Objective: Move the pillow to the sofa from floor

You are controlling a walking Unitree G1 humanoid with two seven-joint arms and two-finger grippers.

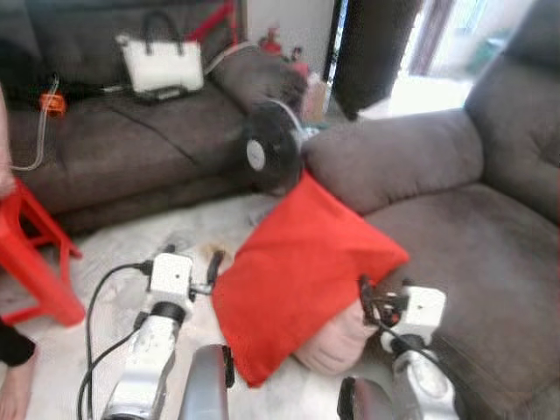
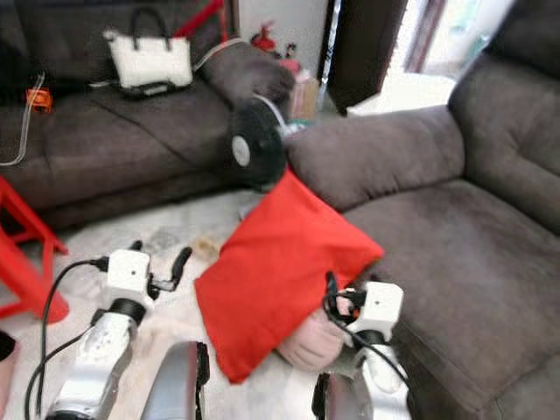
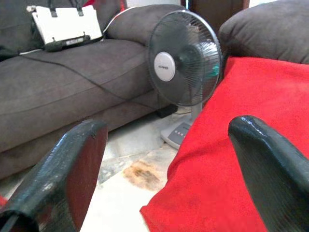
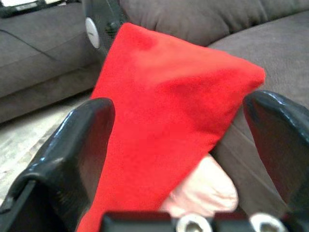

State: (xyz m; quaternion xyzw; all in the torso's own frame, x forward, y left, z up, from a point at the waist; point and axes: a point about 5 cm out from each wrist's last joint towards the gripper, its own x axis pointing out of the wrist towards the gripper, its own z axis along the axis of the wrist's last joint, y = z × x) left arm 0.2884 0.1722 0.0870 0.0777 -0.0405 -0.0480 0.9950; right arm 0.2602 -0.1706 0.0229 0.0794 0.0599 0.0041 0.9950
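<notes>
Pillow (image 1: pixel 302 276), red and square, is leaning tilted against the front edge of the right sofa (image 1: pixel 455 245), its far corner propped up at the sofa's armrest and its near corner hanging down toward the pale floor (image 1: pixel 114 262). A pinkish cushion (image 1: pixel 337 346) is peeking out from under its near right edge, wedged between the pillow and the sofa front.

Left gripper (image 3: pixel 169 169) is hovering just left of the pillow with its fingers (image 3: pixel 67 169) spread wide apart, holding nothing; the pillow's left edge is lying between them but not touching either one. Right gripper (image 4: pixel 181 150) is sitting at the pillow's near right side, close to the pinkish cushion, its fingers (image 4: pixel 72 154) also spread wide, with the pillow's corner lying in the gap and no contact visible.

Beyond the pillow, a black fan (image 1: pixel 267 149) is standing on the floor between the two sofas, just behind the pillow's far corner. A second dark sofa (image 1: pixel 114 140) is running along the far left, with a white handbag (image 1: pixel 162 61) resting on its seat. A red stool (image 1: pixel 31 254) is standing at the left edge, and a person's bare foot is showing at the near left corner.
</notes>
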